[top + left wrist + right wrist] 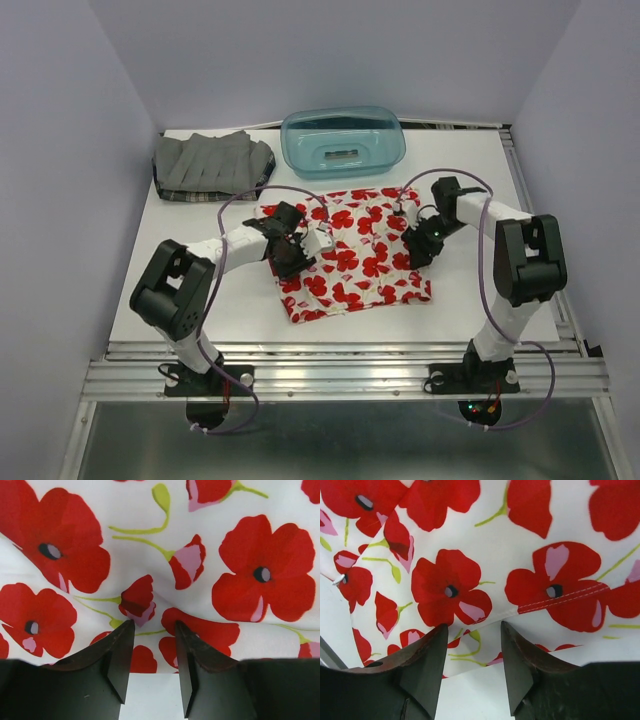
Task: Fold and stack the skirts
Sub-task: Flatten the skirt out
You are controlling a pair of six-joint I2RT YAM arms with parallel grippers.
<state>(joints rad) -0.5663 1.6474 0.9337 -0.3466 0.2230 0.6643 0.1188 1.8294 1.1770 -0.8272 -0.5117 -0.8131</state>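
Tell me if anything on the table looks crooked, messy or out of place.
The poppy-print skirt in the middle lies skewed to the table edges, its near-left corner rumpled. At the far left, the plaid skirt peeks out unevenly from under the grey skirt. Nothing looks spilled or damaged.

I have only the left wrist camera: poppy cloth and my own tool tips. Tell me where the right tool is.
Observer: The right tool is down on the right side of the same floral skirt, opposite yours.
Operator: Report the other skirts.
Observer: A grey pleated skirt lies folded in the far left corner of the table, with what looks like a plaid edge under it.
Operator: Give me the basket's place.
Observer: The teal basket stands at the far edge, just beyond the floral skirt.
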